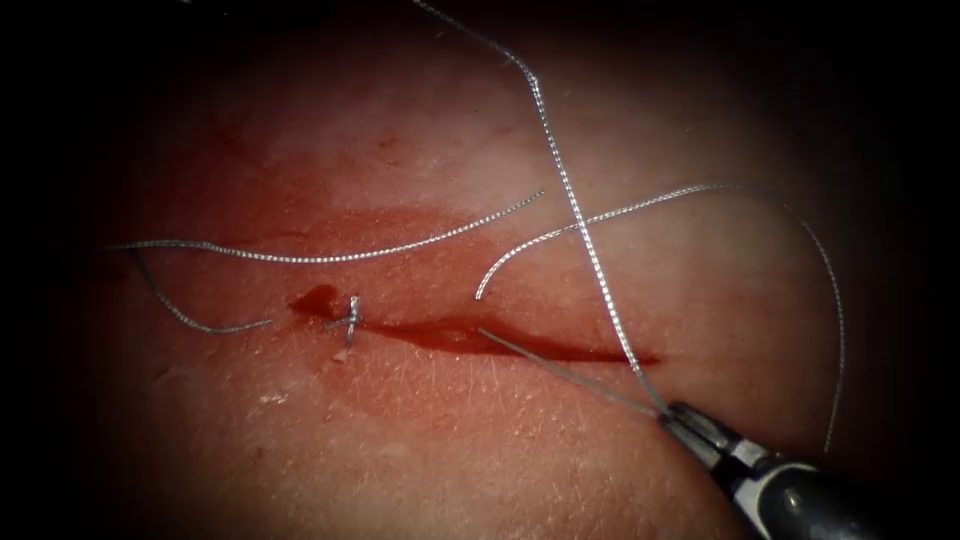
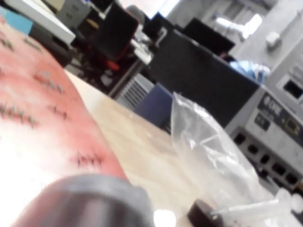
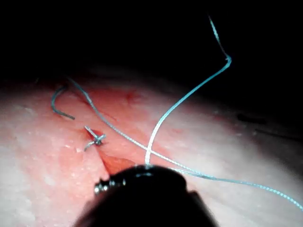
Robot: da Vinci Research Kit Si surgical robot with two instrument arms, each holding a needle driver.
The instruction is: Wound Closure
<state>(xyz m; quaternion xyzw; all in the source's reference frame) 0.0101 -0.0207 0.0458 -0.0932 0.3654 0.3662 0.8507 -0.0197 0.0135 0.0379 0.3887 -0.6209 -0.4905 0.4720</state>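
Observation:
The cut (image 1: pixel 470 338) runs across the tissue (image 1: pixel 420 440), wet with red fluid. A tied knot (image 1: pixel 350 320) sits near its left end. My right tool (image 1: pixel 690 422) comes in at the lower right, jaws shut on the thread. A stretch of thread lies low across the cut's right half. It comes out of the tissue in the cut. The thread (image 1: pixel 560 180) rises from the jaws and leaves at the top. In the right wrist view I see the tool's dark body (image 3: pixel 147 189), the knot (image 3: pixel 97 139) and thread (image 3: pixel 189 97).
Loose thread pieces lie on the tissue: a long one (image 1: pixel 320 255) above the cut, a short curl (image 1: pixel 190 318) at the left, and a loop (image 1: pixel 800 225) arching right. The left wrist view has tissue with older stitches (image 2: pixel 87 160), a plastic bag (image 2: pixel 208 151) and bench equipment (image 2: pixel 279 118).

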